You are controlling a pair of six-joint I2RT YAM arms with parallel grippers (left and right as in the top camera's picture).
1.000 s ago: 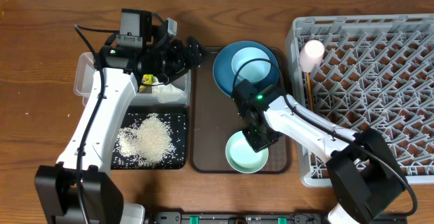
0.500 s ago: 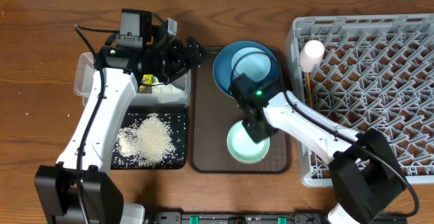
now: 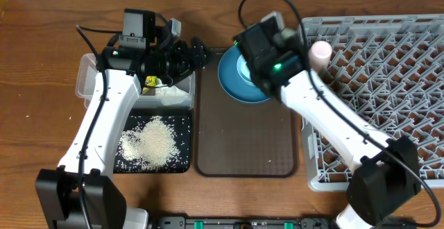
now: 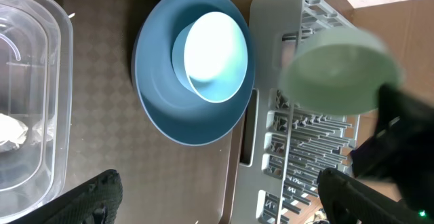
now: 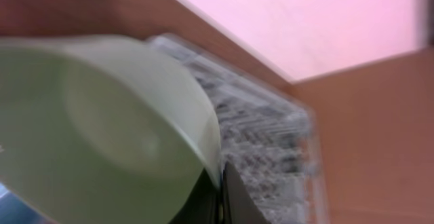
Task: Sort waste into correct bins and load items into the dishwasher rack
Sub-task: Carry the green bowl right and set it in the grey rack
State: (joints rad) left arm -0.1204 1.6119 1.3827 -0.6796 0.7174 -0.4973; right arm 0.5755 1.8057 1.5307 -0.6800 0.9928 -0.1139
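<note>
No text, label, brand or number can be read in any view. The snack wrapper (image 3: 149, 82) lies in the clear tub (image 3: 87, 76), left of the brown tray (image 3: 243, 146), and it is too small to show any print.

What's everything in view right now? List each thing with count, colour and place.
dishwasher rack: 1, grey, right side of the table
pink cup: 1, pink, rack's far left corner
serving tray: 1, brown, centre
plate: 1, dark blue, far end of the serving tray
light-blue bowl: 1, in the plate
mint bowl: 1, pale green, held in the air by the rack's left edge
clear tub: 1, far left
napkin: 1, white, in the tub
wrapper: 1, yellow-green, in the tub
black tray: 1, nearer than the tub
rice: pile, white, in the black tray
left gripper: black, open, empty
right gripper: black, shut on the mint bowl's rim
</note>
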